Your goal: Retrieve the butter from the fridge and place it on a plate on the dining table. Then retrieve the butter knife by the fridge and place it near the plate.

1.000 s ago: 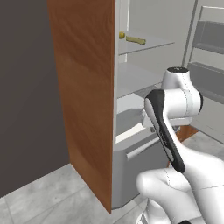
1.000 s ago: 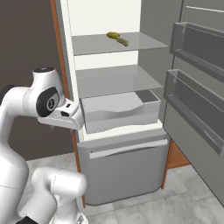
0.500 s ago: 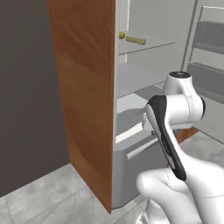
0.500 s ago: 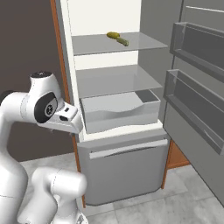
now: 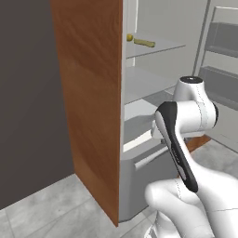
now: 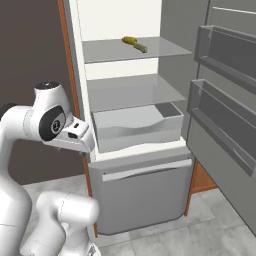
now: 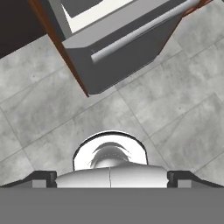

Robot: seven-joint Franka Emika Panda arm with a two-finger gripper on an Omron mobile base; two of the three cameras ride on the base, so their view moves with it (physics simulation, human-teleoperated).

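The gripper (image 7: 111, 176) points down at the grey floor (image 7: 175, 113) before the fridge (image 6: 135, 145), its fingers spread fully wide and holding nothing. Well above it, the butter (image 6: 134, 43) lies on the fridge's top shelf (image 6: 132, 50), its long axis running diagonally from back-left toward front-right in the right base view.

Both base views are looking forward from behind the arm, close on the open fridge (image 6: 132, 95), sharing its shelves. Hand view is facing straight down past the gripper (image 7: 111, 177) at the floor (image 7: 166, 109).
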